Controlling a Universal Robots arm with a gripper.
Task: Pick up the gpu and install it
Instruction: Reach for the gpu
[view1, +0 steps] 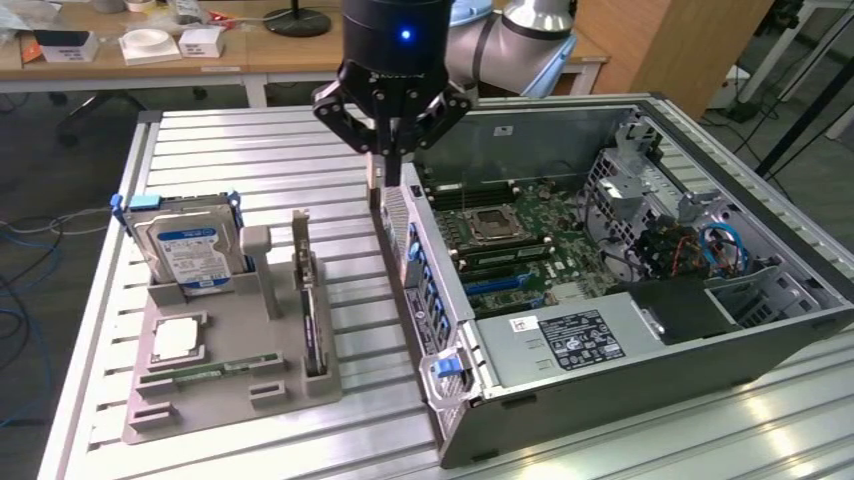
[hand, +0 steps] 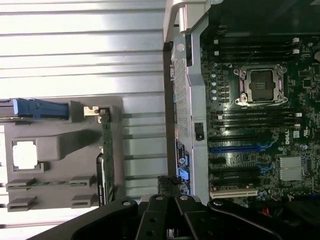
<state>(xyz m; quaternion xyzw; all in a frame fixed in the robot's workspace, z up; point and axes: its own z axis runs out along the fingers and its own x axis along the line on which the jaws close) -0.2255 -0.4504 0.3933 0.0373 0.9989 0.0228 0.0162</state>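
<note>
1. hanging in the upper centre of the exterior view, the gripper (view1: 387, 178) has its two fingers pressed flat together. it is closed, with nothing between them.
2. the fingertips sit right at the top edge of the open computer case (view1: 534, 395), on the wall that faces the exterior view's left. whether they touch the metal i cannot tell.
3. the gpu (view1: 310, 300) stands on its long edge in a slot of the grey holder (view1: 227, 400), in the lower left of the exterior view. it is well apart from the gripper and not picked up.
4. wrist view: the gpu (hand: 106, 150) shows edge-on as a thin greenish strip with a dark face beside it and a small metal bracket at one end. the gripper (hand: 169, 190) shows as a dark linkage, its tips over the case's outer wall.
5. the holder also carries three other parts:
   - a hard drive (view1: 187, 250) with a blue-white label, upright at the far end
   - a square processor (view1: 178, 340) lying flat
   - a narrow memory stick (view1: 214, 370) standing on its long edge nearer the camera
6. the case lies on its side, open side up, with the motherboard (view1: 521, 250) exposed. the processor socket (view1: 483, 222) is in the middle of the frame, and a blue slot (view1: 507, 285) is just below it.
7. everything rests on a ribbed aluminium table (view1: 240, 160) — the holder on the exterior view's left, the case on the exterior view's right, and bare ribs between them.
</note>
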